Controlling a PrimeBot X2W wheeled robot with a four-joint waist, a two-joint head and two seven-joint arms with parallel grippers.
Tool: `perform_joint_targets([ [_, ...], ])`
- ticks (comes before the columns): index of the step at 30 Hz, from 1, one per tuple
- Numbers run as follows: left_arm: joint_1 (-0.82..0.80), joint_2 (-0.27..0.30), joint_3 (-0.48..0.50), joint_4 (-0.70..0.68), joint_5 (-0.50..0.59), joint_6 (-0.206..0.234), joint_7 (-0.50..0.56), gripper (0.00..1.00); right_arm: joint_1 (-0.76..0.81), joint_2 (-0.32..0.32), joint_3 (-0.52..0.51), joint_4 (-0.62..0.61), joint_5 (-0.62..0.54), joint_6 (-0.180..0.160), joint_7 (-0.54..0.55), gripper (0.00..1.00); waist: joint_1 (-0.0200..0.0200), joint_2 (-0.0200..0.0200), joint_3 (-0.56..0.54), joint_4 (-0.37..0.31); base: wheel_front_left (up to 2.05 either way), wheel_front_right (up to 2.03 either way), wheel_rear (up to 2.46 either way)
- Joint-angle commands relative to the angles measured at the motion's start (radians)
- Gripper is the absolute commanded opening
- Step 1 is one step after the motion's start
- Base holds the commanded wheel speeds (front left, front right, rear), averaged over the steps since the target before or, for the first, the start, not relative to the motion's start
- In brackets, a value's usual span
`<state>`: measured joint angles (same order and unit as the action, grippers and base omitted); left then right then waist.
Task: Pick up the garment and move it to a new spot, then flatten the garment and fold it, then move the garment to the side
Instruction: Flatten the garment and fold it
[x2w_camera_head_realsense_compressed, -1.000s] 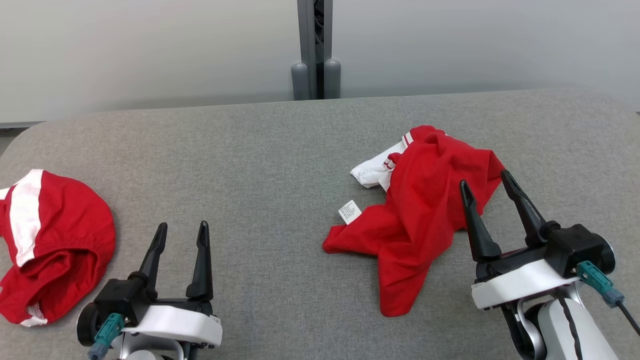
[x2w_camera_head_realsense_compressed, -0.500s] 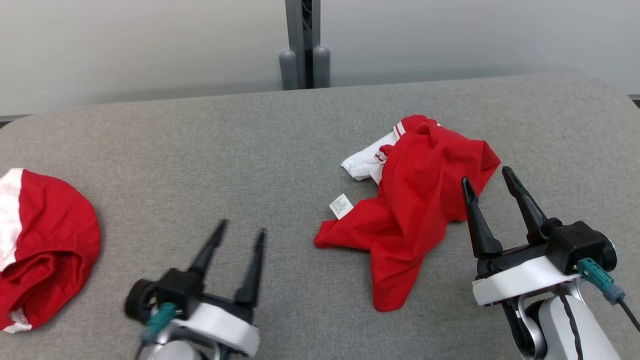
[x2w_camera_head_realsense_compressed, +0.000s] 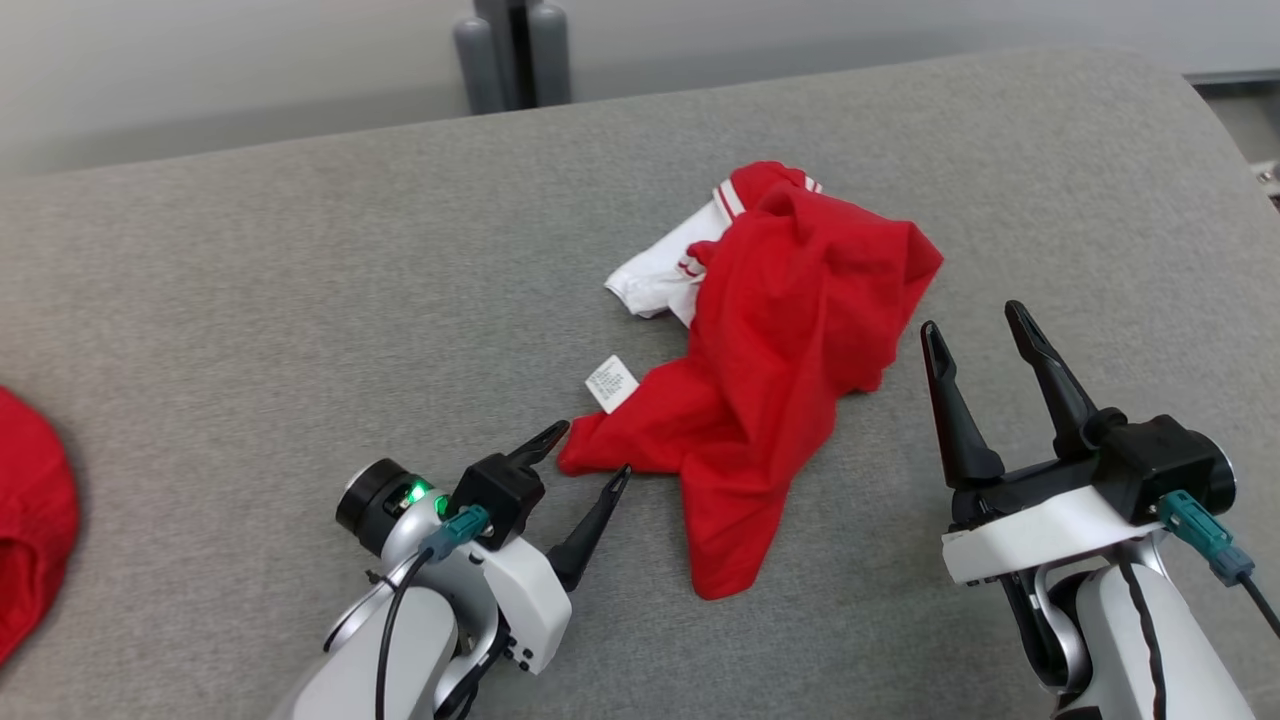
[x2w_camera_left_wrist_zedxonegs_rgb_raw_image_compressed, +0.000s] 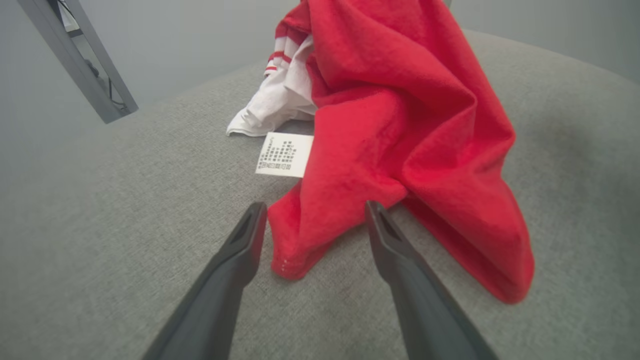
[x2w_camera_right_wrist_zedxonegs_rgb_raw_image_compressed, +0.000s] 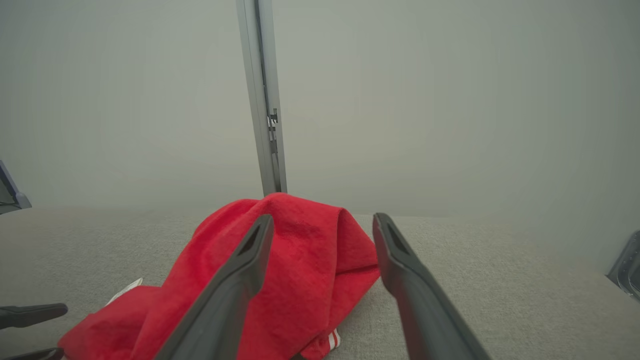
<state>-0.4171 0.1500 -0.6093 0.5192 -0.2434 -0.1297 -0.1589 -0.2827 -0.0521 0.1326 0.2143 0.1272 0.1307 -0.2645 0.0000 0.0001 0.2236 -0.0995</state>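
So the red garment (x2w_camera_head_realsense_compressed: 780, 330) is lying in a crumpled heap a bit right of the middle of the grey fabric-topped desk (x2w_camera_head_realsense_compressed: 300, 260). A white section with red stripes (x2w_camera_head_realsense_compressed: 655, 280) pokes out on its far left side, and a white care label (x2w_camera_head_realsense_compressed: 611, 383) lies flat on the desk just off its near left corner. The left end effector (x2w_camera_head_realsense_compressed: 592, 452) is down low at that same corner, angled off to the right with its fingers spread apart. In the left wrist view the red hem corner sits right in the gap between the two tips, but I honestly can't tell if either one is touching the cloth, and nothing's clamped. The right end effector (x2w_camera_head_realsense_compressed: 970, 318) is just to the right of the garment, fingers wide apart and pointing away from the robot, holding nothing. From its wrist view the bunched red fabric sits beyond and mostly behind one finger, with bare desk past the other. Another red piece of clothing (x2w_camera_head_realsense_compressed: 30, 540) sits at the far left edge of the head view, well apart from everything. A grey post (x2w_camera_head_realsense_compressed: 510, 45) stands behind the desk's far edge.
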Motion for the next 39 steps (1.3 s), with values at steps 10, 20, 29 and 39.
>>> perform_joint_targets([
  [10, -0.121, 0.028, -0.06, 0.152, -0.065, -0.001, 0.003, 0.0, -0.013, -0.001, -0.013, -0.013, 0.014, 0.0, -0.003, 1.0, 0.0, -0.0001, 0.058, -0.083, 0.0, 0.0, 0.0],
  [20, -0.165, 0.06, 0.039, 0.176, -0.116, 0.069, -0.074, 0.0, -0.002, -0.001, -0.022, -0.005, 0.017, 0.0, -0.003, 1.0, 0.0, -0.0001, 0.021, -0.046, 0.0, 0.0, 0.0],
  [29, -0.199, 0.141, 0.18, 0.098, -0.179, 0.159, -0.091, 0.0, -0.007, -0.001, -0.012, 0.004, 0.014, 0.0, -0.003, 1.0, 0.0, -0.0001, 0.0, -0.02, 0.0, 0.0, 0.0],
  [39, -0.193, 0.214, 0.254, 0.064, -0.193, 0.267, -0.024, 1.0, -0.026, -0.001, -0.015, 0.009, 0.028, 0.0, -0.003, 1.0, 0.0, -0.0001, 0.03, -0.038, 0.0, 0.0, 0.0],
])
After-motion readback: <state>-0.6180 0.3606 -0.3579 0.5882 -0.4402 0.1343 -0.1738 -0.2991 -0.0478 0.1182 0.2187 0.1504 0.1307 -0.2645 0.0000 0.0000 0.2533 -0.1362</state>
